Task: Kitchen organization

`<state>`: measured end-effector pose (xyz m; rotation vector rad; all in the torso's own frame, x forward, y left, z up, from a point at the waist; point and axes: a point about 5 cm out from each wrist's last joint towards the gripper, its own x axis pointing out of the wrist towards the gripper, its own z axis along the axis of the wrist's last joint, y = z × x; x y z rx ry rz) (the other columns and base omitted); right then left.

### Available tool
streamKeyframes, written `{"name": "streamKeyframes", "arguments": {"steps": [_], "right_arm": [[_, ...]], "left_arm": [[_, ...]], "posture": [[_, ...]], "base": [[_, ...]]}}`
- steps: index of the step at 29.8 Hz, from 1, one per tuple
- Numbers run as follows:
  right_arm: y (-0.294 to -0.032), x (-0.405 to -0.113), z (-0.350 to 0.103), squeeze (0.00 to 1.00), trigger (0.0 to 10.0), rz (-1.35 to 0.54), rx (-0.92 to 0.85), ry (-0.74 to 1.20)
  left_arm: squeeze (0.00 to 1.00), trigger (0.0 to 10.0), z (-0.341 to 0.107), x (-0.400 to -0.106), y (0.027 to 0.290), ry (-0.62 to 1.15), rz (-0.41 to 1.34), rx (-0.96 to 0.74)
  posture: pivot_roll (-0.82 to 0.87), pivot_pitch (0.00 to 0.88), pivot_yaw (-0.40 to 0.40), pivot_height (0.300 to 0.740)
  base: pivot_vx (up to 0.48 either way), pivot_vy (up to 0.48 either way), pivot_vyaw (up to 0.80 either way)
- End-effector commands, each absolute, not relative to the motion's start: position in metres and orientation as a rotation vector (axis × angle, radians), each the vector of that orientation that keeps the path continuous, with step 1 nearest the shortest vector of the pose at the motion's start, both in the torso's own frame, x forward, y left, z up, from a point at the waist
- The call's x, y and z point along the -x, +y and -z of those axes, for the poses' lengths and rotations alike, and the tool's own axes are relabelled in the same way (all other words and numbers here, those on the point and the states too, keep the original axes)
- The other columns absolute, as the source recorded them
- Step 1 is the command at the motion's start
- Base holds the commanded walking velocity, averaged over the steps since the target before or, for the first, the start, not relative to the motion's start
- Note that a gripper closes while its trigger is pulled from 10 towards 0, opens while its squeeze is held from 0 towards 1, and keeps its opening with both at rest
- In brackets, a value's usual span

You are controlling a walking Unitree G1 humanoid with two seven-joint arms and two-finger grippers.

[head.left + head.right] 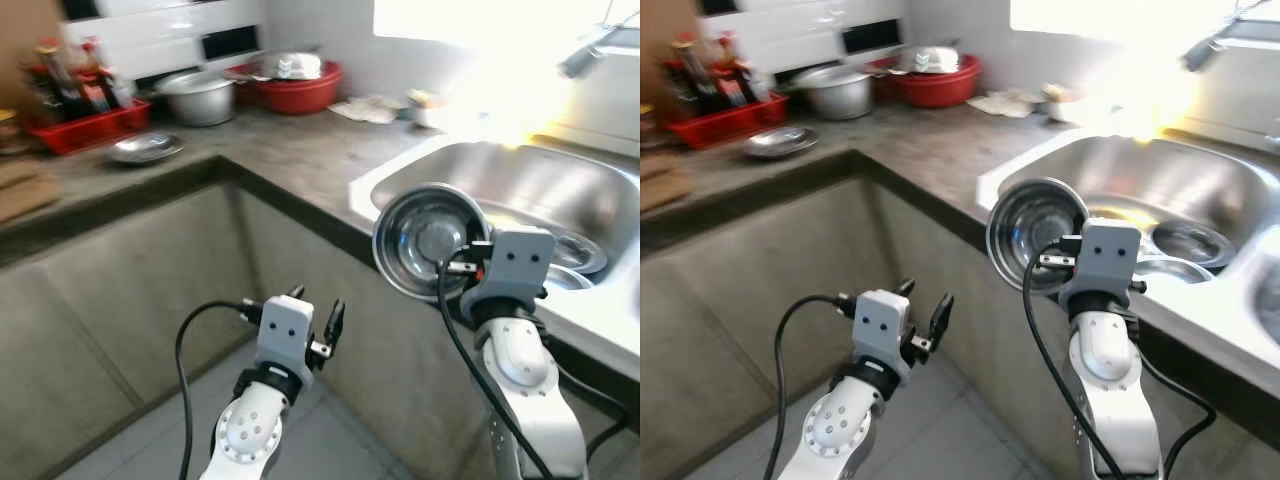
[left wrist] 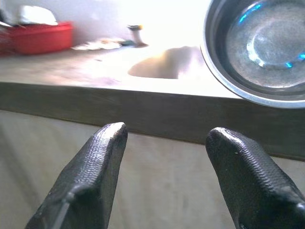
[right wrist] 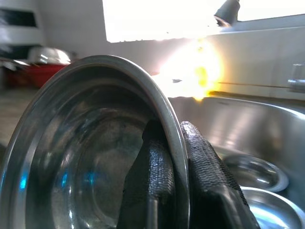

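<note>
My right gripper (image 3: 174,164) is shut on the rim of a steel bowl (image 1: 420,238), one finger inside and one outside. The bowl (image 3: 90,148) is held on edge in the air by the sink's (image 1: 560,185) near left corner, its hollow facing me. More steel dishes (image 1: 578,250) lie in the sink basin. My left gripper (image 1: 316,322) hangs open and empty, low in front of the counter's face, below the counter edge (image 2: 143,114). In the left wrist view the held bowl (image 2: 262,47) appears above its fingertips (image 2: 112,138).
The grey L-shaped counter (image 1: 290,150) carries a steel plate (image 1: 145,148), a red crate of bottles (image 1: 85,110), a steel pot (image 1: 203,97) and a red basin (image 1: 298,85) at the back. A tap (image 1: 590,50) stands over the sink. Tiled floor (image 1: 330,440) lies below.
</note>
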<state>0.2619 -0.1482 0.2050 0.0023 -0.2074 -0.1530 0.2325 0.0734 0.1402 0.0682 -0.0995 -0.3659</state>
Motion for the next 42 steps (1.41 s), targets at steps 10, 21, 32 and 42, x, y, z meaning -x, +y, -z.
{"name": "streamKeyframes", "arguments": {"steps": [10,21,32,42], "right_arm": [[-0.1424,-0.2661,-0.2155,0.00,10.0,0.126,0.006,-0.259],[-0.1410,-0.2675,-0.2167,0.00,10.0,0.114,0.008,-0.267],[-0.1404,-0.2689,-0.2164,0.00,10.0,0.106,-0.002,-0.260],[-0.1415,-0.2727,-0.2185,0.00,10.0,0.108,-0.001,-0.260]], "left_arm": [[0.00,10.0,-0.1436,-0.2370,0.0795,-0.112,0.350,-0.078],[0.00,10.0,-0.1425,-0.2369,0.0787,-0.111,0.354,-0.080],[0.00,10.0,-0.1416,-0.2369,0.0793,-0.110,0.361,-0.083],[0.00,10.0,-0.1421,-0.2374,0.0795,-0.107,0.360,-0.076]], "posture": [[0.10,0.017,-0.006,0.740],[0.10,0.005,-0.010,0.740],[0.10,0.000,-0.008,0.740],[0.10,0.008,-0.009,0.740]], "base": [[0.267,0.000,-0.69],[0.340,0.000,0.00],[0.352,0.000,-0.22],[0.278,0.000,-0.80]]}}
